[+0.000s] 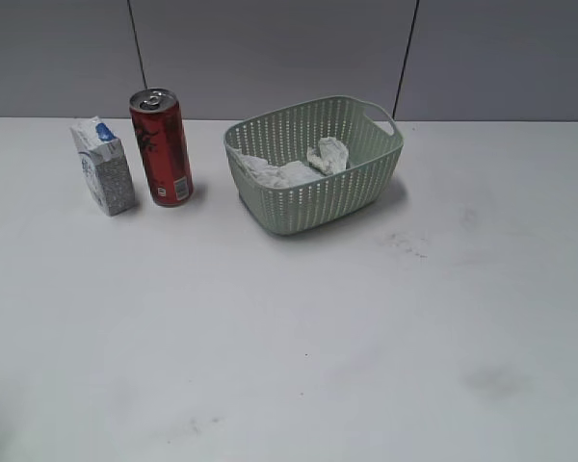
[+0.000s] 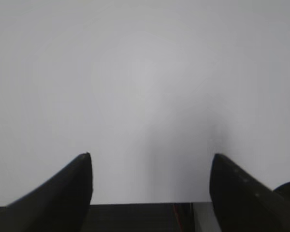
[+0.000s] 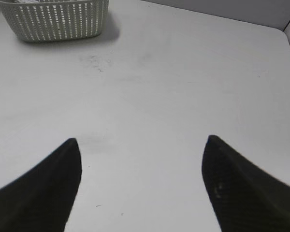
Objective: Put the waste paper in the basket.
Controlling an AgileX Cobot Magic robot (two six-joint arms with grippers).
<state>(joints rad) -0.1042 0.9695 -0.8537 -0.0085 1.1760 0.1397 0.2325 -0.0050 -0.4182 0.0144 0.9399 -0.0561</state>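
The pale sage-green basket point(image 1: 318, 192) stands at the back middle of the white table. Crumpled white waste paper lies inside it: a twisted piece point(image 1: 329, 154) toward the right and flatter pieces point(image 1: 275, 173) toward the left. The basket's wall also shows at the top left of the right wrist view point(image 3: 58, 21). My left gripper point(image 2: 151, 159) is open and empty over bare table. My right gripper point(image 3: 141, 142) is open and empty, well short of the basket. Neither arm shows in the exterior view.
A tall red drink can point(image 1: 161, 147) and a small white-and-blue speckled carton point(image 1: 103, 166) stand left of the basket. A grey panelled wall runs behind the table. The table's far right corner point(image 3: 282, 31) shows in the right wrist view.
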